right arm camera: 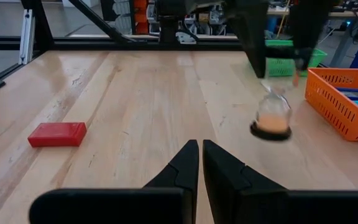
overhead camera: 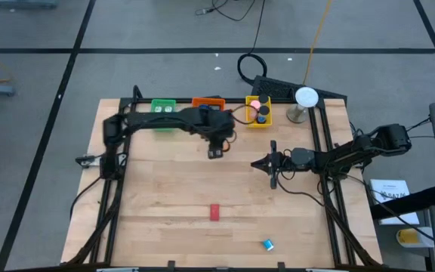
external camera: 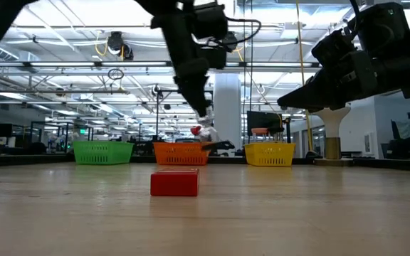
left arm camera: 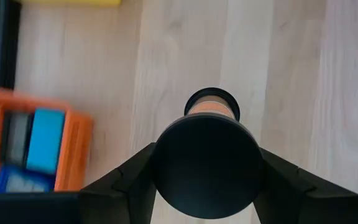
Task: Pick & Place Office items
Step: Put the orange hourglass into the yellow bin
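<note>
My left gripper (overhead camera: pixel 215 149) hangs over the far middle of the table, just in front of the orange tray (overhead camera: pixel 208 102). It is shut on a small hourglass-shaped piece (right arm camera: pixel 272 118) with black end caps and orange filling. My right gripper (overhead camera: pixel 266 162) is shut and empty at mid-table right, pointing toward the table's left. A red block (overhead camera: pixel 214 212) lies flat at near centre, and a small blue piece (overhead camera: pixel 267 244) lies near the front edge. My left gripper pinches the piece's upper black cap (left arm camera: pixel 207 165) between its two fingers (left arm camera: pixel 129 177), one on either side of the round rim. The fingers come from above, pointing down. The piece hangs upright below them, its lower cap (right arm camera: pixel 270 132) well clear of the table.
A green tray (overhead camera: pixel 163 106), the orange tray holding blue pieces (left arm camera: pixel 42 140) and a yellow tray (overhead camera: pixel 259 113) holding several pieces stand in a row at the far edge. A white ball on a stand (overhead camera: pixel 306 98) is at the far right. Dark frame rails run along both table sides.
</note>
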Available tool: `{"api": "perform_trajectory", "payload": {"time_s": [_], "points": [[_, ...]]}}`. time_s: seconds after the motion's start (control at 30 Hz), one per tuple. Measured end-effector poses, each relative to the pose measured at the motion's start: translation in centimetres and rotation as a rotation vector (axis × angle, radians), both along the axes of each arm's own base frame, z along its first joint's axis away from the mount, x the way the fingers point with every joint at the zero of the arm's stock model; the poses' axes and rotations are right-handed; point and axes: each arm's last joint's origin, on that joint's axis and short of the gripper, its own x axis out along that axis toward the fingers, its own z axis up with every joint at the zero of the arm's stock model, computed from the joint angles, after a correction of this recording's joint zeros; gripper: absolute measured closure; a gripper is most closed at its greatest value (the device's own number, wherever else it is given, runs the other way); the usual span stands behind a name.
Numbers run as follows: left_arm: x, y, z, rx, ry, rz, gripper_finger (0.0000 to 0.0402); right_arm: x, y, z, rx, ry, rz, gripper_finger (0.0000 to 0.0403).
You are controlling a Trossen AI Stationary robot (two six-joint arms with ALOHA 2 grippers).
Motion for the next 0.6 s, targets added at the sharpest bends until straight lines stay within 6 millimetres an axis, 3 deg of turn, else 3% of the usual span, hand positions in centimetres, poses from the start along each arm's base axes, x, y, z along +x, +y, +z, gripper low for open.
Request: {"api": "perform_trajectory", "payload": {"time_s": [0.27, 0.43, 0.6], "points": [[3.2, 1.4, -1.7, 0.025, 0.003, -0.039, 0.0192, 0.0, 0.0, 0.0, 0.0, 0.003, 0.0, 0.0385], [4.0, 1.4, -3.3, 0.027, 0.02, -0.062, 0.0185, 0.0, 0.0, 0.0, 0.0, 0.005, 0.001, 0.0385], [4.1, 1.5, -3.4, 0.035, 0.01, -0.07, 0.0183, 0.0, 0.0, 0.0, 0.0, 0.004, 0.001, 0.0385]]}}
